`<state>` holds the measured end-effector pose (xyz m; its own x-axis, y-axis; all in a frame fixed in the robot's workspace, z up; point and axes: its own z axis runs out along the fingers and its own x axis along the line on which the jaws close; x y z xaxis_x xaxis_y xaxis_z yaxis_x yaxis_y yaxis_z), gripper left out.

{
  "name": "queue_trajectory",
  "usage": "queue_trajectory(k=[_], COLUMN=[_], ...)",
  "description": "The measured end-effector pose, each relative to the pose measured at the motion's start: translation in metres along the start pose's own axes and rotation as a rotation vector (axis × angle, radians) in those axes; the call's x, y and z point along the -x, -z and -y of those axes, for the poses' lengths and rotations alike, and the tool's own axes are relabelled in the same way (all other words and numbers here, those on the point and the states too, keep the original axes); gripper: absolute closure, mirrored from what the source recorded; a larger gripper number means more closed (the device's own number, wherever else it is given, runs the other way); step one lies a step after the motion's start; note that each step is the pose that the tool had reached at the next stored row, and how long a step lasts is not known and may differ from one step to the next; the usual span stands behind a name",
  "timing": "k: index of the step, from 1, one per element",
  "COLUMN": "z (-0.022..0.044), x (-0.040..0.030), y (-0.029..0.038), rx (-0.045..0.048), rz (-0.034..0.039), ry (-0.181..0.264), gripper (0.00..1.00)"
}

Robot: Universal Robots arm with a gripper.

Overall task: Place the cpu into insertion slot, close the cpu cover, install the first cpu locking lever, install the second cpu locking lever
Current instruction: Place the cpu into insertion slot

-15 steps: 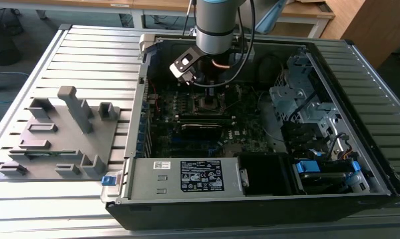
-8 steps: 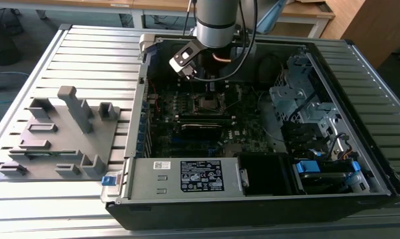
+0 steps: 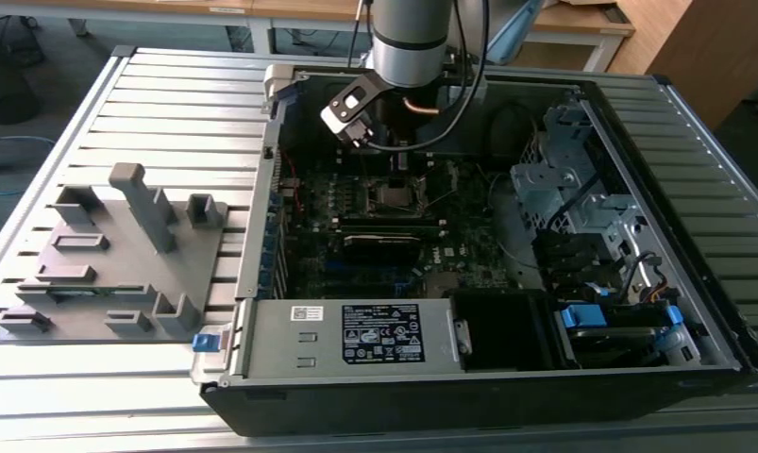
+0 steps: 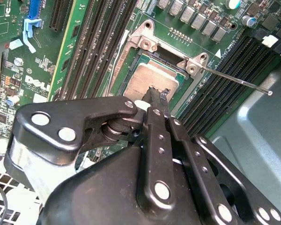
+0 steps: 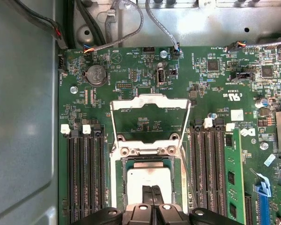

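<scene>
The cpu (image 5: 147, 180) (image 4: 147, 78), a dull silver square, lies flat in the insertion slot (image 5: 178, 180) (image 3: 394, 195) on the green motherboard. The cpu cover (image 5: 150, 101), a silvery frame, stands swung open on its hinge beyond the slot, with the board showing through its cut-out. My gripper (image 5: 152, 191) (image 4: 157, 93) hangs right over the cpu's near edge, its two black fingers pressed together, shut with nothing between them. A thin locking lever (image 4: 239, 83) sticks out unlatched beside the slot. In the exterior view the arm's wrist (image 3: 360, 109) is low inside the open computer case.
Long black memory slots (image 5: 84, 173) flank the socket, with a green memory stick (image 5: 234, 180) on one side. Cables (image 5: 131, 28) run along the case wall. A grey fixture (image 3: 114, 255) sits on the exterior view's left, a power supply (image 3: 353, 332) in front, and a drive cage (image 3: 567, 179) on its right.
</scene>
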<state>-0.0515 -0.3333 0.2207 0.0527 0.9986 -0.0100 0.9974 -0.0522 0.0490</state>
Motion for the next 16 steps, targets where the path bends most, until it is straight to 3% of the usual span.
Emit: queue_trajectory(k=[16], z=[-0.0003], x=[0.0001], y=[0.0057], rx=[0.0000], rz=[0.0001], ry=[0.000], gripper=[0.90])
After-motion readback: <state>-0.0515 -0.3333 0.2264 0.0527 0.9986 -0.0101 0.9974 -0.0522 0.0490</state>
